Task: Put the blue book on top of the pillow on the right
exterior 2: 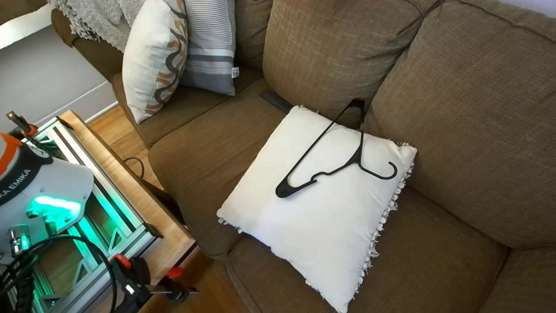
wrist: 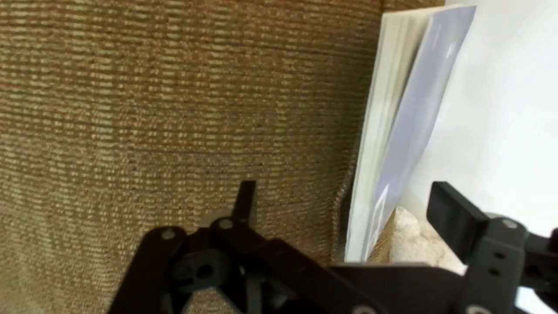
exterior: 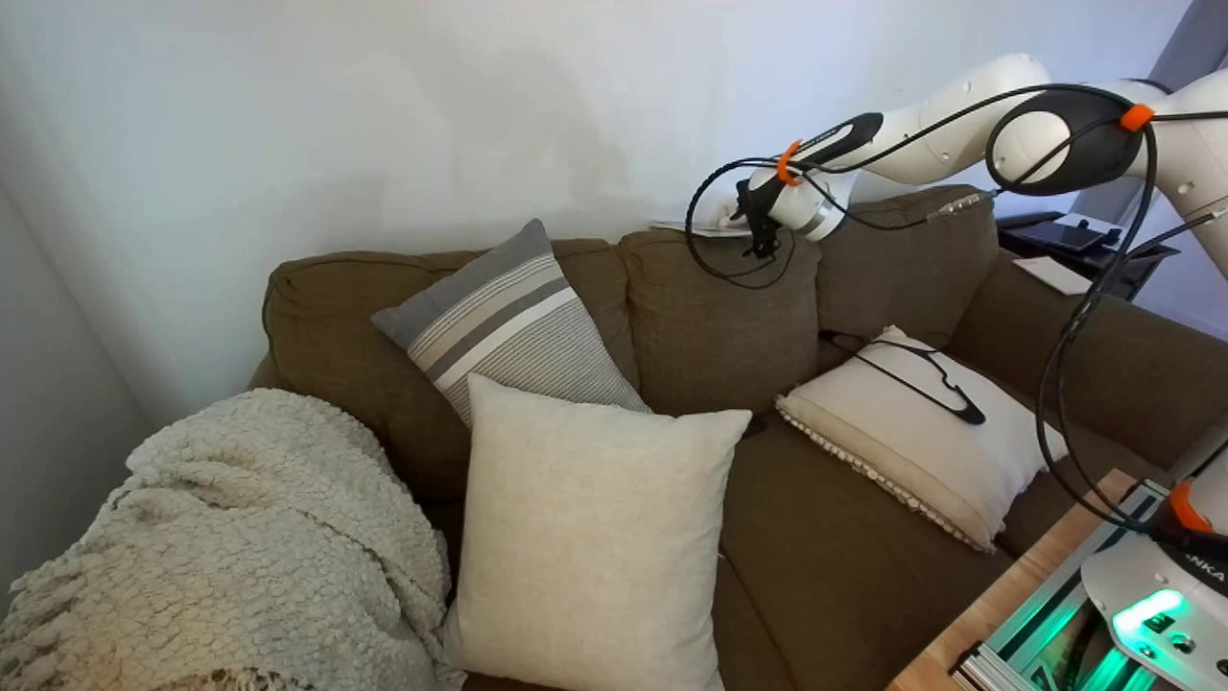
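The book (wrist: 405,113), with a pale blue-lilac cover and cream page edges, lies along the top of the sofa back by the white wall. It shows as a thin pale strip in an exterior view (exterior: 696,228). My gripper (wrist: 344,192) is open, its fingers on either side of the book's near end in the wrist view; it holds nothing. In an exterior view the gripper (exterior: 763,245) hangs at the sofa back's top. The off-white, fringed pillow (exterior 2: 321,226) lies flat on the seat, also in an exterior view (exterior: 921,451). A black clothes hanger (exterior 2: 336,171) lies on it.
A cream cushion (exterior: 585,537) and a grey striped cushion (exterior: 537,326) stand at the sofa's far end from the pillow. A fleecy blanket (exterior: 240,537) covers that end. A pale rough lump (wrist: 418,240) sits beside the book. A dark flat object (exterior 2: 276,101) touches the pillow's corner.
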`<action>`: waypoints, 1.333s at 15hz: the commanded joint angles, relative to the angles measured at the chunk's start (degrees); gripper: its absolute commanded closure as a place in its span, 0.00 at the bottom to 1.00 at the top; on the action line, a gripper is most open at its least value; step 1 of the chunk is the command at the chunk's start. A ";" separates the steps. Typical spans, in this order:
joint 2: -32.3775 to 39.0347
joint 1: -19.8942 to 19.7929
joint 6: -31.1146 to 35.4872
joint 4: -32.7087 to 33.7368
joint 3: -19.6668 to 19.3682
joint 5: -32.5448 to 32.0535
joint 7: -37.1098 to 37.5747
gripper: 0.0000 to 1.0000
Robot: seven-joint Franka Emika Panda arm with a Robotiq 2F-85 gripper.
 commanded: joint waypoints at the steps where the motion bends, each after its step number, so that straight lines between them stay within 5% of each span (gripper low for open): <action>1: 5.89 -3.17 4.07 8.28 6.11 1.30 -0.98 0.00; 2: 7.13 -3.57 4.99 10.09 7.21 1.11 -1.22 0.06; 3: 8.29 -3.91 5.65 11.92 8.06 0.91 -1.39 0.26; 4: 9.18 -3.96 6.06 13.21 8.43 0.76 -1.30 0.35; 12: 12.40 -4.61 8.42 18.73 10.65 0.37 -3.46 0.95; 17: 9.70 -6.44 15.38 16.80 17.43 -1.16 -9.38 0.97; 20: 6.51 -6.06 27.51 11.60 18.85 -0.03 -10.61 0.97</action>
